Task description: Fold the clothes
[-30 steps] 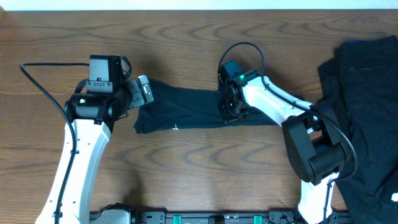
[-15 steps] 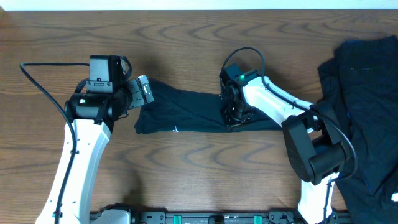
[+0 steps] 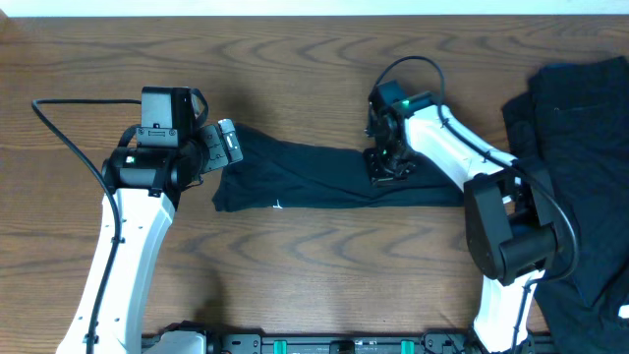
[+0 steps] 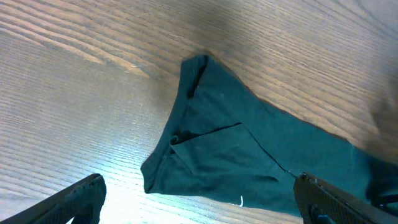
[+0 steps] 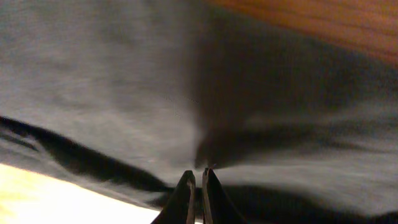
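The dark T-shirt lies across the middle of the wooden table as a long, bunched strip. My right gripper is shut just above its right part. In the right wrist view the fingertips are together just above the cloth, with nothing pinched between them. My left gripper hovers at the strip's left end, open. In the left wrist view its two fingers stand wide apart with nothing between them, and the shirt's left end lies flat beyond them.
A heap of more dark clothes covers the table's right side, close to the right arm's base. Bare wood runs in front of the shirt and behind it.
My right gripper has moved to the right and slightly back with no cloth pinched in it, passing over the strip. The left arm has not moved.
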`<action>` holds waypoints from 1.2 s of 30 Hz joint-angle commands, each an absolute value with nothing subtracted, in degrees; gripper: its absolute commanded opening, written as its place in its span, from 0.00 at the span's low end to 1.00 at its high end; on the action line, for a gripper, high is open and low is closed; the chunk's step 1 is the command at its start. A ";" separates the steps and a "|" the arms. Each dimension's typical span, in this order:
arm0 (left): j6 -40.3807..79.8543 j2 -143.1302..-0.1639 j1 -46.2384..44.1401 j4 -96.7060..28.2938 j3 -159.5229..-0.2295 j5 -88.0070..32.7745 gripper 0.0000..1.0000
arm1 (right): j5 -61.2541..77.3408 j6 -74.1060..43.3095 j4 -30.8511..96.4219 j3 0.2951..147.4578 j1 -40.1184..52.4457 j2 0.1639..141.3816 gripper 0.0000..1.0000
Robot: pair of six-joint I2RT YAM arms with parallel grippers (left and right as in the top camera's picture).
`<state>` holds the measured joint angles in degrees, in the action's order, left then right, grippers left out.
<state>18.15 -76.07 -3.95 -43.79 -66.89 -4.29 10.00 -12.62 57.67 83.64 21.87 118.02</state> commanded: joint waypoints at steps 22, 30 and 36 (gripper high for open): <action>17.89 -75.99 -3.81 -44.12 -67.20 -3.86 0.98 | -7.11 -17.37 70.81 82.96 19.77 118.19 0.04; 17.89 -75.99 -3.81 -44.10 -67.20 -3.86 0.98 | -6.61 -18.39 72.03 82.96 19.55 117.84 0.01; 17.89 -75.99 -3.81 -44.10 -67.20 -3.86 0.98 | -6.68 -18.41 72.18 83.35 17.45 117.75 0.02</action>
